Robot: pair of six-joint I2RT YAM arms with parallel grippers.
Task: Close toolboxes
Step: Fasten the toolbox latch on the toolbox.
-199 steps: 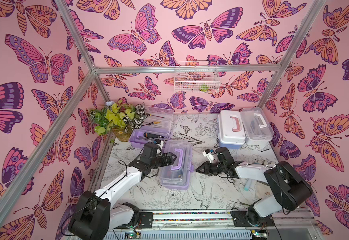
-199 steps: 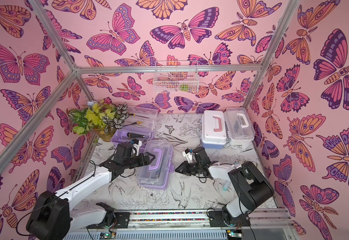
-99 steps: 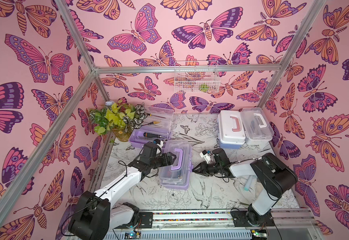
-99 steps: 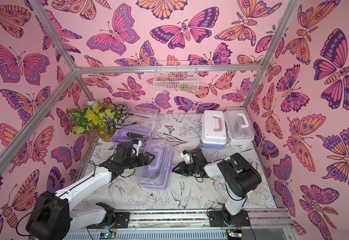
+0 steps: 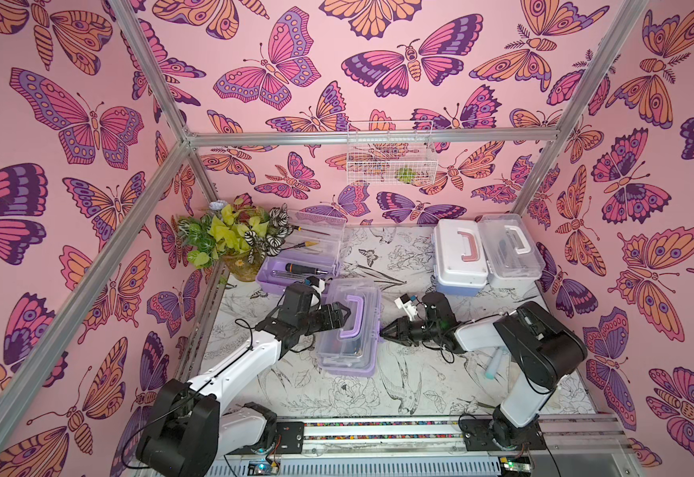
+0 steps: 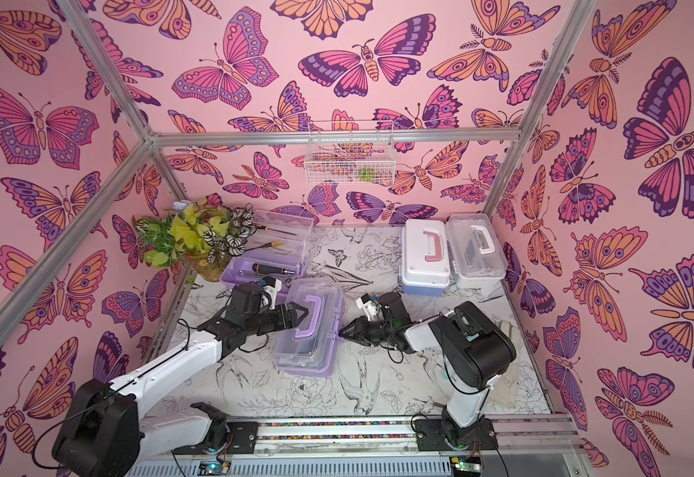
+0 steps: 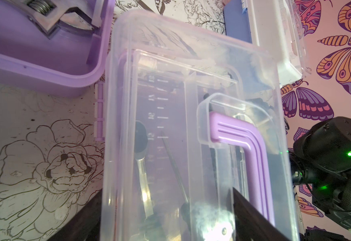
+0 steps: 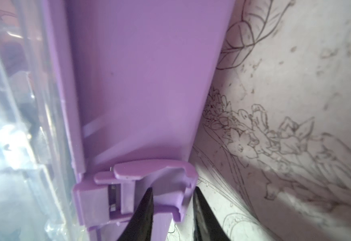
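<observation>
The near lilac toolbox (image 5: 349,330) lies mid-table with its clear lid (image 7: 170,125) down and its lilac handle (image 7: 243,141) flat. My left gripper (image 5: 343,316) rests on that lid, jaws wide open, with the lid between them (image 7: 166,208). My right gripper (image 5: 383,330) is at the box's right side; its dark fingers (image 8: 145,208) are part open at the lilac latch (image 8: 149,169). Behind, a second lilac toolbox (image 5: 295,270) stands open, with its clear lid (image 5: 320,231) raised and tools inside. At the back right are the light-blue toolbox (image 5: 457,256) and the white toolbox (image 5: 510,252), both with lids down.
A potted plant (image 5: 234,235) fills the back left corner, touching the open lilac box. A white wire basket (image 5: 390,159) hangs on the back wall. A pale cloth (image 6: 506,371) lies by the right arm's base. The arms' rail (image 5: 378,429) runs along the front edge.
My right arm has reached left, bringing its fingertips from the bare table onto the near lilac box's latch. The left arm and the boxes have not moved.
</observation>
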